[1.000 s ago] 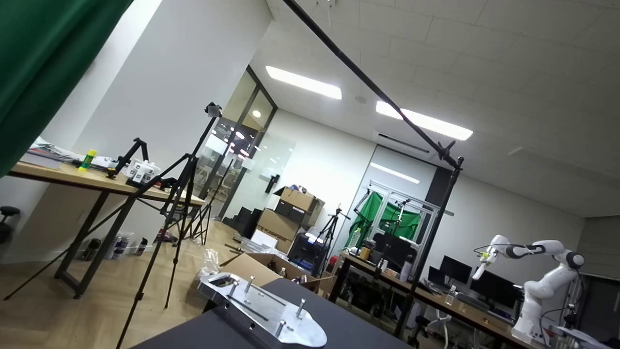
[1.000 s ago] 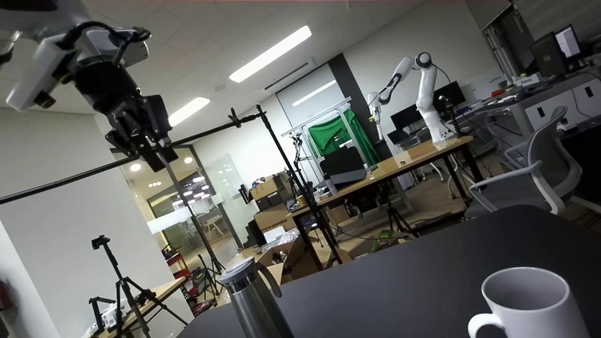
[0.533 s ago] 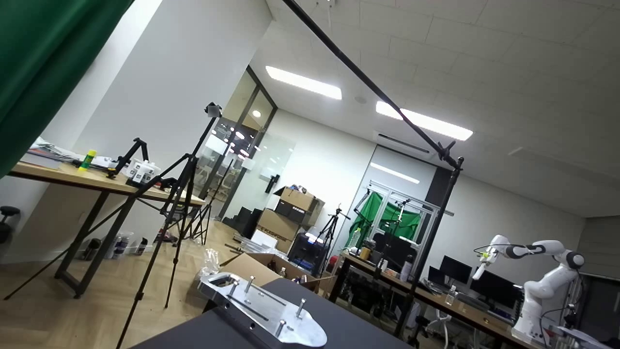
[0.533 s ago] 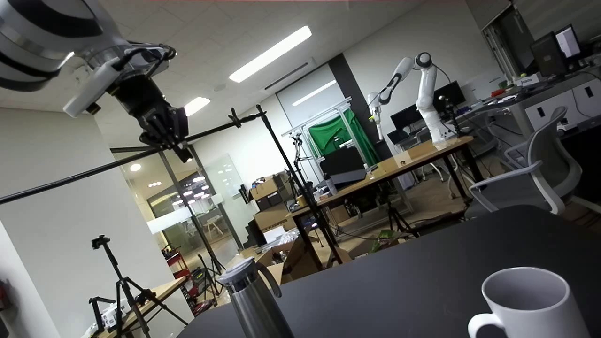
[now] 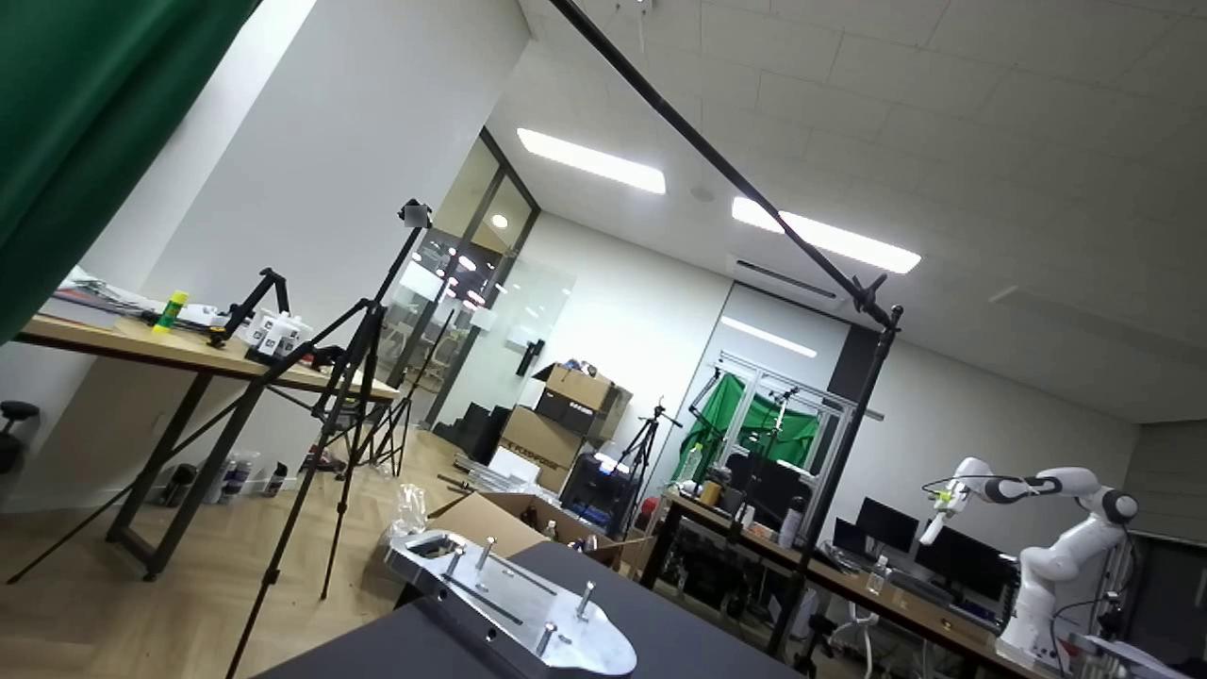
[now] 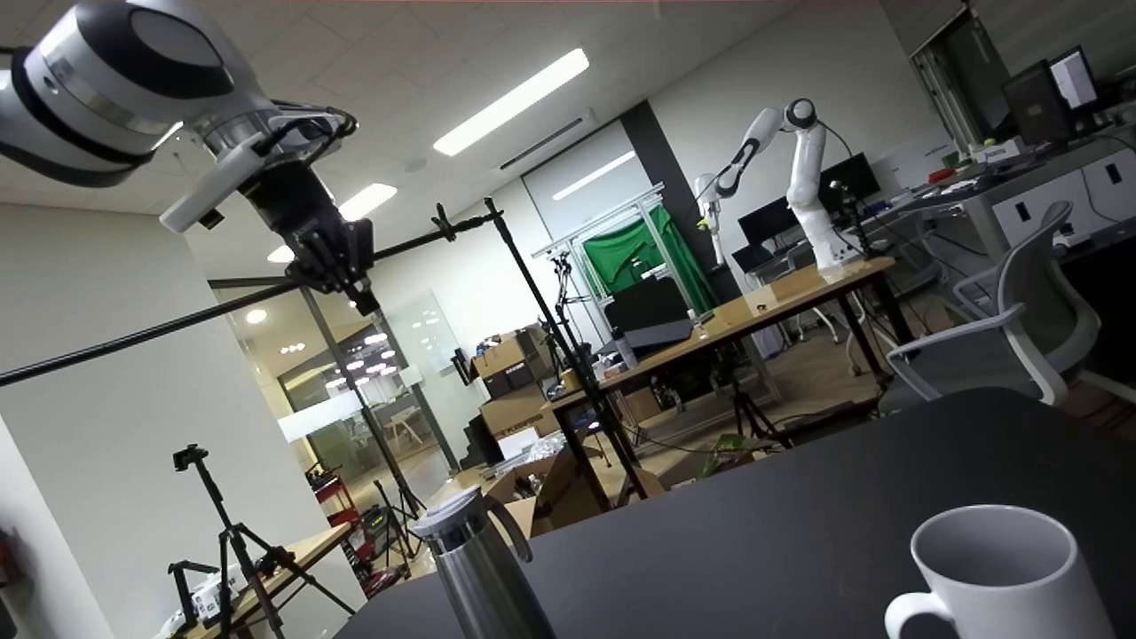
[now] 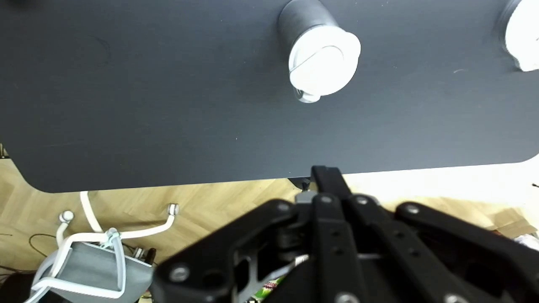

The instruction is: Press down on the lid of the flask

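The steel flask [image 6: 493, 581] stands on the dark table in an exterior view, with a pale grey lid [image 6: 450, 513] and a dark handle on its right. It appears tilted because the camera is tilted. In the wrist view the flask's dark body [image 7: 305, 19] and white, overexposed lid [image 7: 324, 61] show at the upper middle. My gripper [image 6: 366, 300] hangs well above the flask, up and left of it in that exterior view, touching nothing. In the wrist view the fingertips [image 7: 330, 170] are together with nothing between them, below the lid in the picture.
A white mug [image 6: 1003, 577] stands on the dark table [image 6: 754, 532]. A white round thing [image 7: 524, 35], cut off, shows at the wrist view's right edge. A metal plate with bolts [image 5: 514, 599] lies on the dark table. A grey chair [image 6: 994, 346] stands beyond.
My arm and gripper have moved to the right in an exterior view and look smaller, farther from the camera. More of the arm shows. The flask and mug have not moved.
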You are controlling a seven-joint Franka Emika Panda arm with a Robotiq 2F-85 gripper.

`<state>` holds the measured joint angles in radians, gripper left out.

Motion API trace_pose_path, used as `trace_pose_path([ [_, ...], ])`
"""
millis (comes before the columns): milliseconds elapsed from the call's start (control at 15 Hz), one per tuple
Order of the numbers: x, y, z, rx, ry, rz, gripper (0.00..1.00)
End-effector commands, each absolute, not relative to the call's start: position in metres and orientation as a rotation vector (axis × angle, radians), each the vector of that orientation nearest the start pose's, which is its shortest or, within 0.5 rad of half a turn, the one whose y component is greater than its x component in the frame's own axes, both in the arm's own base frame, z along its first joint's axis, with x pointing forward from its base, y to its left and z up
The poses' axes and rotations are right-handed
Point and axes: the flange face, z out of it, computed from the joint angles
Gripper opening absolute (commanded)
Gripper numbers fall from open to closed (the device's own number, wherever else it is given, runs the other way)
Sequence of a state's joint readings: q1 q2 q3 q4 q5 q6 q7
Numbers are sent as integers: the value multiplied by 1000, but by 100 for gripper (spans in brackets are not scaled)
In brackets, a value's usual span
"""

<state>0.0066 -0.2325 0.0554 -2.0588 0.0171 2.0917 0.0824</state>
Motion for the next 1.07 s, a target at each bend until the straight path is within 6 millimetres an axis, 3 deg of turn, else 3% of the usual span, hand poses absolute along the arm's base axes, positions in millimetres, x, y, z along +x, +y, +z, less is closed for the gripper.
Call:
trace_pose_path([
  [0, 511, 35, 564, -3092, 41, -413, 1],
  [67, 511, 35, 565, -3092, 41, -415, 0],
  [267, 521, 48, 535, -3083, -11, -363, 0],
  [600, 536, 70, 469, -3073, -101, -258, 0],
  [1000, 551, 84, 393, -3078, -182, -125, 0],
])
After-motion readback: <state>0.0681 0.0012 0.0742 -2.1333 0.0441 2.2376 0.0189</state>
